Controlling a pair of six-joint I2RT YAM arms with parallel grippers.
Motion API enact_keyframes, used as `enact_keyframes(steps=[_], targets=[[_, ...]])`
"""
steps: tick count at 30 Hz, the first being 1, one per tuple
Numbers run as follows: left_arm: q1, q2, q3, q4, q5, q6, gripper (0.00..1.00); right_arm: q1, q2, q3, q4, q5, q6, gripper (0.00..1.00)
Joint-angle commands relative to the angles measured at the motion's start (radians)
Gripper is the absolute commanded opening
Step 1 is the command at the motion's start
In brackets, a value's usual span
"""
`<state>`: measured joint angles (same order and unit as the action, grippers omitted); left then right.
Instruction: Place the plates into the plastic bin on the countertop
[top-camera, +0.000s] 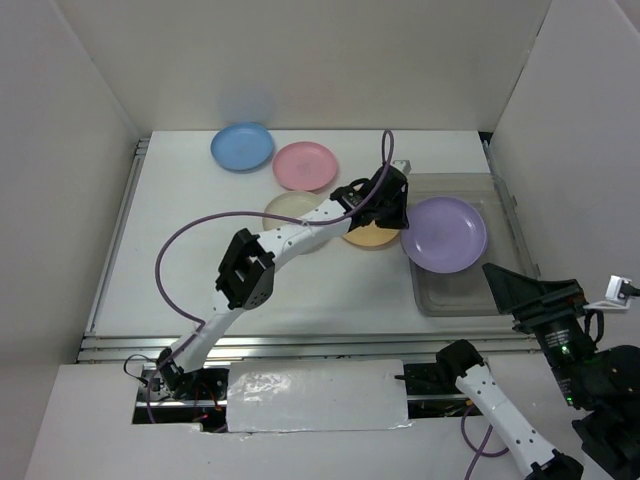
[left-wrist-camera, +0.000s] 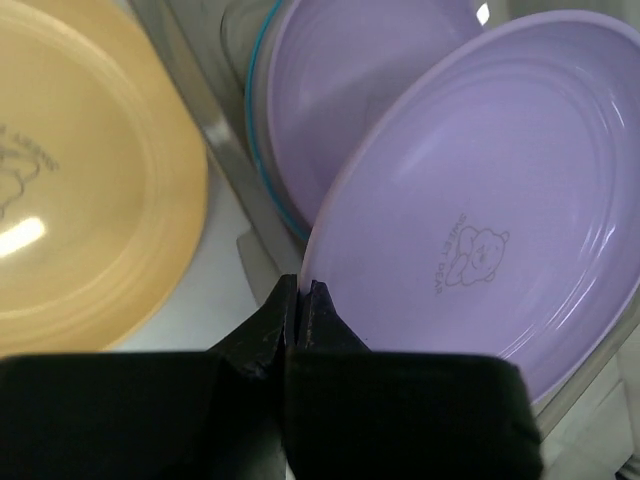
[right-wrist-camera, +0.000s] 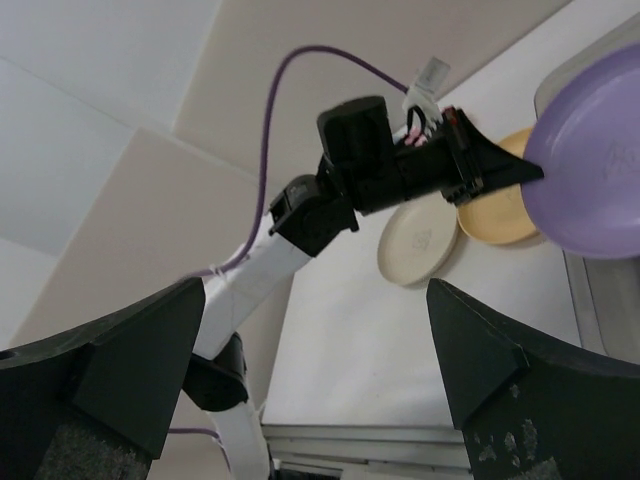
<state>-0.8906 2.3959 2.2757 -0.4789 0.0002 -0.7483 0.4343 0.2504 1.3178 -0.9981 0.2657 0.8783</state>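
Here we find the left hand (top-camera: 400, 215) clamped on the rim of the held purple plate (top-camera: 445, 233), its two fingers pressed together on the edge nearest the arm, at the plate's 9 o'clock side in the top view. From that pinch the plate reaches away toward 3 o'clock, over the plastic bin (top-camera: 455, 300), which sits on the table (top-camera: 200, 260) at its 3 o'clock side. In the left wrist view the plate hangs tilted, not flat, and a second purple plate (left-wrist-camera: 350, 110) already lies in the bin beneath it; whether the two touch we cannot tell. We judge this to be the lowering step: the plate is above the bin but not yet set down and let go. The coming move turns on that tilt. The far edge needs to drop inside the bin's walls before the fingers part, and since the bin looks only a little wider than a plate, a skewed release could leave it leaning on the rim. The orange plate (top-camera: 368, 237) lies on the table just beside the bin's 9 o'clock wall, under the left wrist, with the cream plate (top-camera: 285, 208) beyond it, and the pink plate (top-camera: 305, 165) and blue plate (top-camera: 242, 146) toward 12 o'clock. The right hand (right-wrist-camera: 315, 330) hangs off the table near 5 o'clock, fingers wide apart and holding nothing.
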Motion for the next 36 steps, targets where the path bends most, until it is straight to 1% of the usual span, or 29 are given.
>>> enact_keyframes(steps=[1, 4, 9, 10, 12, 13, 14, 15, 16, 17, 21, 24, 25, 26, 28, 29, 31, 32, 33, 34, 36], targets=[[0.007, 0.048, 0.048, 0.192, -0.028, -0.022, 0.00, -0.017, 0.029, -0.040, 0.006, -0.071, -0.024, 1.00], [0.005, 0.100, 0.076, 0.243, -0.048, -0.066, 0.00, -0.025, 0.018, -0.065, 0.013, -0.095, -0.022, 1.00], [0.005, 0.196, 0.163, 0.313, -0.065, -0.101, 0.00, -0.031, 0.020, -0.032, -0.023, -0.103, -0.044, 1.00], [0.005, 0.203, 0.162, 0.330, -0.066, -0.103, 0.02, -0.031, 0.018, -0.026, -0.030, -0.100, -0.045, 1.00], [0.005, 0.213, 0.156, 0.365, -0.071, -0.115, 0.11, -0.034, 0.015, -0.014, -0.040, -0.099, -0.053, 1.00], [0.005, 0.215, 0.157, 0.367, -0.078, -0.117, 0.18, -0.037, 0.012, -0.009, -0.043, -0.100, -0.055, 1.00], [0.005, 0.210, 0.153, 0.373, -0.083, -0.120, 0.36, -0.034, 0.012, 0.000, -0.050, -0.106, -0.061, 1.00], [0.005, 0.204, 0.148, 0.379, -0.085, -0.115, 0.43, -0.037, 0.010, 0.004, -0.053, -0.111, -0.067, 1.00], [0.004, 0.197, 0.145, 0.379, -0.092, -0.115, 0.56, -0.039, 0.013, 0.009, -0.056, -0.114, -0.073, 1.00], [-0.001, 0.175, 0.128, 0.391, -0.086, -0.100, 0.99, -0.039, 0.015, 0.011, -0.057, -0.115, -0.076, 1.00], [-0.034, 0.103, 0.128, 0.392, -0.103, -0.053, 0.99, -0.049, 0.016, -0.014, -0.033, -0.140, -0.084, 1.00], [-0.070, -0.019, 0.059, 0.405, -0.149, -0.002, 0.99, -0.052, 0.012, -0.038, -0.005, -0.158, -0.081, 1.00], [-0.077, -0.056, 0.000, 0.399, -0.210, 0.009, 0.99, -0.054, 0.010, -0.055, 0.004, -0.167, -0.079, 1.00], [-0.085, -0.137, -0.027, 0.378, -0.267, 0.004, 0.99, -0.057, 0.009, -0.064, 0.024, -0.172, -0.081, 1.00], [-0.067, -0.204, -0.062, 0.272, -0.372, -0.055, 0.99, -0.062, 0.007, -0.106, 0.042, -0.184, -0.094, 1.00], [-0.020, -0.265, -0.102, 0.134, -0.425, -0.142, 0.99, -0.063, 0.009, -0.120, 0.062, -0.186, -0.105, 1.00], [0.042, -0.329, -0.178, 0.003, -0.453, -0.228, 0.99, -0.065, 0.024, -0.179, 0.084, -0.197, -0.131, 1.00], [0.101, -0.396, -0.285, -0.101, -0.492, -0.300, 0.99, -0.066, 0.035, -0.193, 0.095, -0.197, -0.137, 1.00], [0.132, -0.438, -0.345, -0.134, -0.508, -0.327, 0.99, -0.065, 0.050, -0.213, 0.107, -0.198, -0.145, 1.00], [0.198, -0.517, -0.492, -0.157, -0.520, -0.373, 0.99, -0.066, 0.061, -0.253, 0.121, -0.219, -0.147, 1.00], [0.272, -0.593, -0.652, -0.117, -0.487, -0.385, 0.99, -0.066, 0.070, -0.291, 0.177, -0.244, -0.134, 1.00]])
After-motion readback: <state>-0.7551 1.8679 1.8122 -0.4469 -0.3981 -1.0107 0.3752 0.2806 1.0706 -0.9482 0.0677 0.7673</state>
